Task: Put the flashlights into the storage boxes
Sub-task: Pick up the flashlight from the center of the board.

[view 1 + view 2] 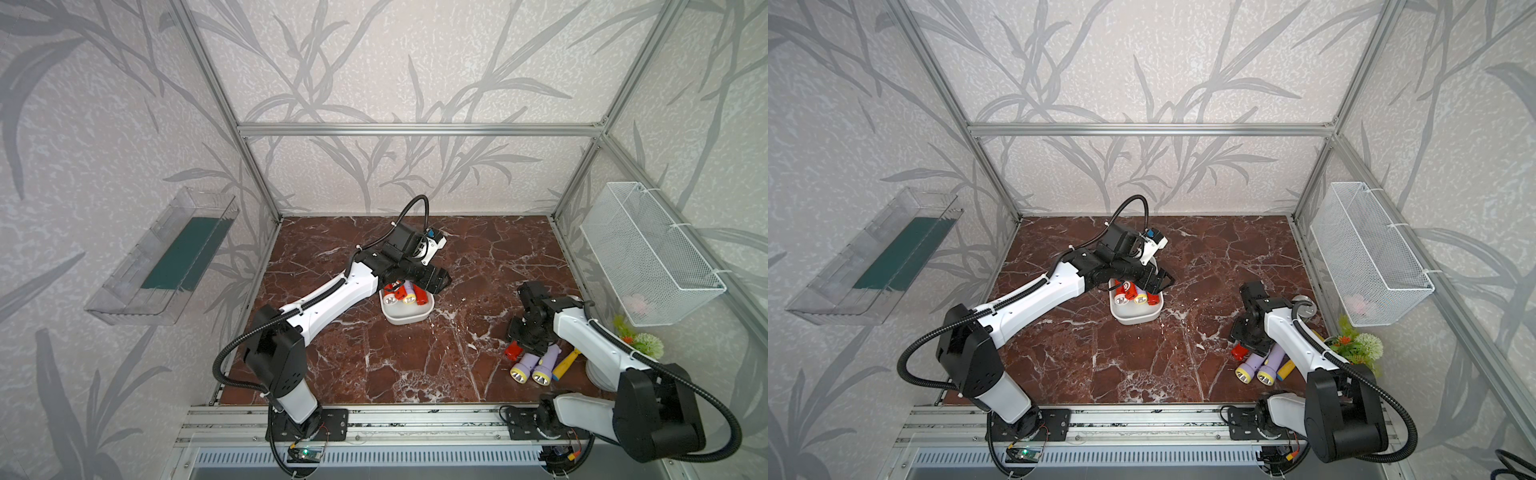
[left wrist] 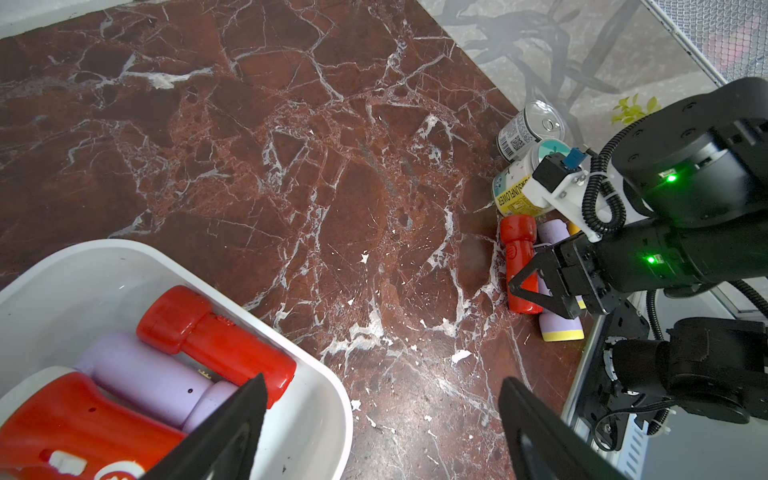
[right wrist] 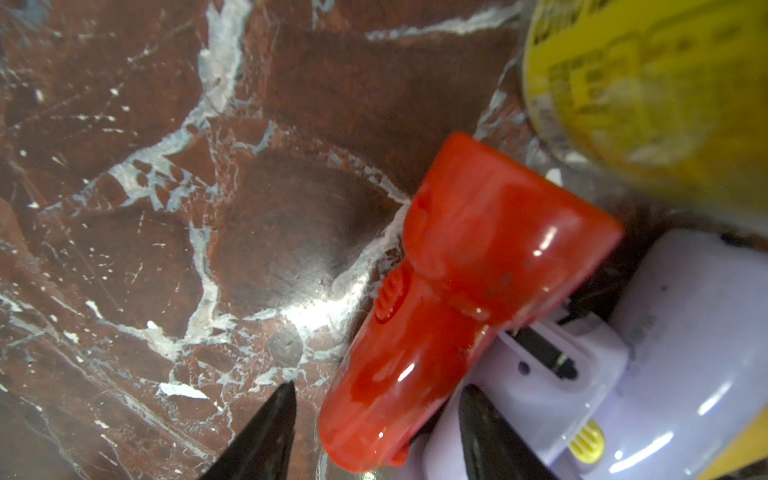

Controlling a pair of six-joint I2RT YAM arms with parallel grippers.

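The white storage box stands mid-table and holds several flashlights: a red one, a lavender one and another red one. My left gripper hangs open just past the box's rim, with nothing between its fingers. On the right, a red flashlight lies on the table against two lavender flashlights. My right gripper straddles the red one's body. Its jaws are open, and one finger still stands a little off the plastic.
Two tins lie just beyond the flashlight cluster. A yellow toy shovel and a potted plant sit by the right wall. A wire basket hangs on the right wall and a clear bin on the left.
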